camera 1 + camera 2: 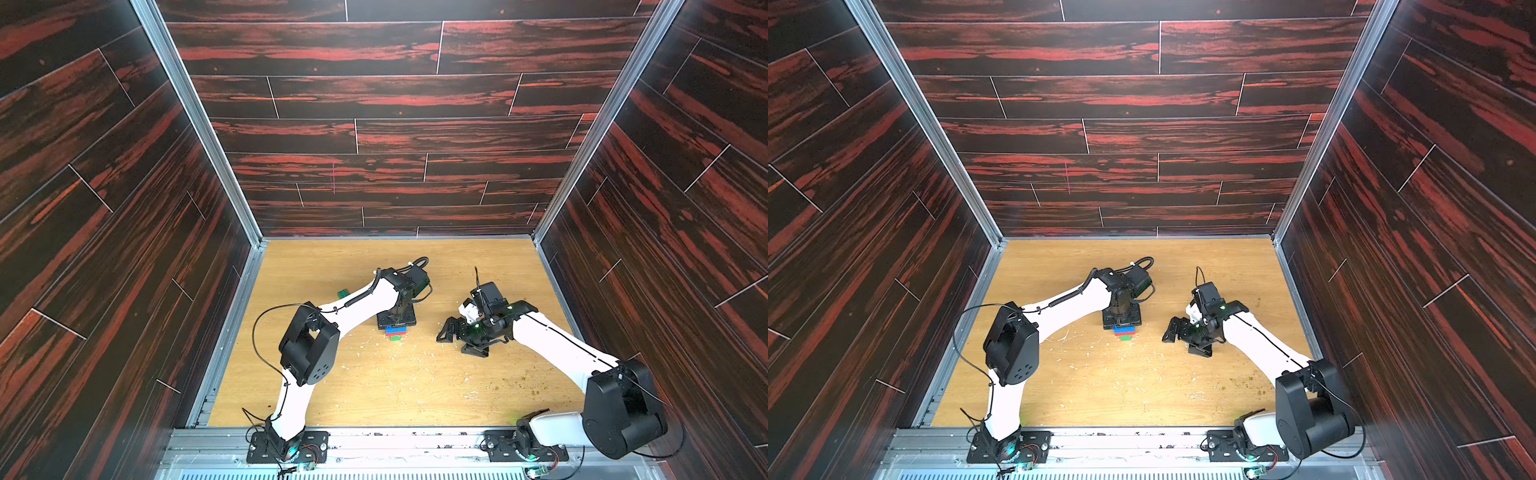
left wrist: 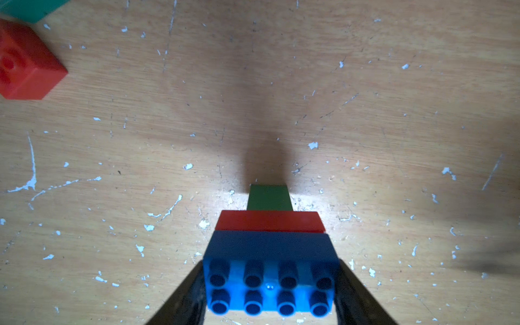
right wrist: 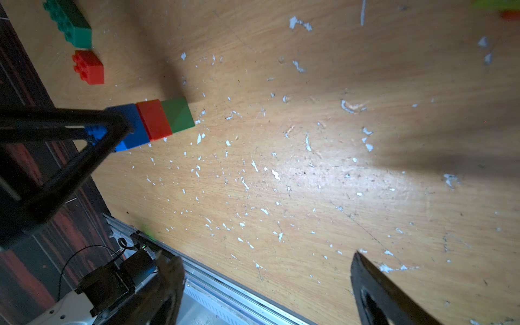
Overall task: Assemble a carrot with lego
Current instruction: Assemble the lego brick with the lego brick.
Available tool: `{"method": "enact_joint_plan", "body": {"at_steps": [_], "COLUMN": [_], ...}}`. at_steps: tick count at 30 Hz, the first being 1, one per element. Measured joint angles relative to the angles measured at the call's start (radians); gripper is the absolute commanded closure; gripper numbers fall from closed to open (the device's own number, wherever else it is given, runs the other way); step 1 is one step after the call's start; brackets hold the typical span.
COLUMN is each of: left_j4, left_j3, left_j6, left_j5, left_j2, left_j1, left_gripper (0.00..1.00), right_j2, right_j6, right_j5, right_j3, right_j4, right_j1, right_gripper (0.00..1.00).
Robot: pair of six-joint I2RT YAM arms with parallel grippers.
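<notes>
- Far left on the scuffed light wooden tabletop (image 1: 395, 395): teal-green studded plastic 2x4 brick (image 3: 71, 24) and small red square plastic brick (image 3: 89, 67), just beside each other, not touching. Only the teal one (image 1: 343, 293) peeking out beside the left arm in a top view. Both chopped by the frame edge in the left wrist view.
- Middle: unfinished carrot (image 2: 270, 222), an upright stack of joined plastic bricks, studs up, blue 2x4 on top, then red, then a small green tip at the bottom. Can't tell whether the tip actually touches the wood. Pinched at the blue brick's short ends by the left gripper (image 2: 270, 270), fingers clamped onto it.
- Next over, a decent open stretch of wood, then the right gripper (image 3: 266, 257), fingers spread wide, nothing between them.
- Far right: lime and red plastic pieces (image 3: 498, 5), cut off at the frame corner, too blurry to make out.
- Loads of room toward the front metal rail (image 1: 395, 432).
</notes>
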Motion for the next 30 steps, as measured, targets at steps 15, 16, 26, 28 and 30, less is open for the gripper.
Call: {"method": "enact_joint_plan", "body": {"at_steps": [15, 16, 26, 28, 30], "left_j4": [-0.018, -0.019, -0.018, -0.018, -0.018], "left_j3": [0.021, 0.021, 0.021, 0.021, 0.021], "left_j6": [0.019, 0.023, 0.037, 0.037, 0.037], "left_j5": [0.006, 0.01, 0.021, 0.021, 0.021], "left_j2": [0.02, 0.021, 0.023, 0.023, 0.022], "left_j1": [0.008, 0.008, 0.01, 0.01, 0.01], "left_gripper": [0.59, 0.59, 0.57, 0.54, 0.5], "right_j2": [0.001, 0.001, 0.002, 0.003, 0.003], "right_j6": [-0.013, -0.015, -0.018, -0.018, -0.018], "right_j5": [0.0, 0.0, 0.001, 0.001, 0.002], "right_j3": [0.008, 0.008, 0.01, 0.011, 0.011], "right_j4": [-0.007, -0.008, -0.013, -0.015, -0.016], "right_j1": [-0.003, -0.003, -0.003, -0.003, -0.003], "right_gripper": [0.07, 0.07, 0.07, 0.07, 0.07]}}
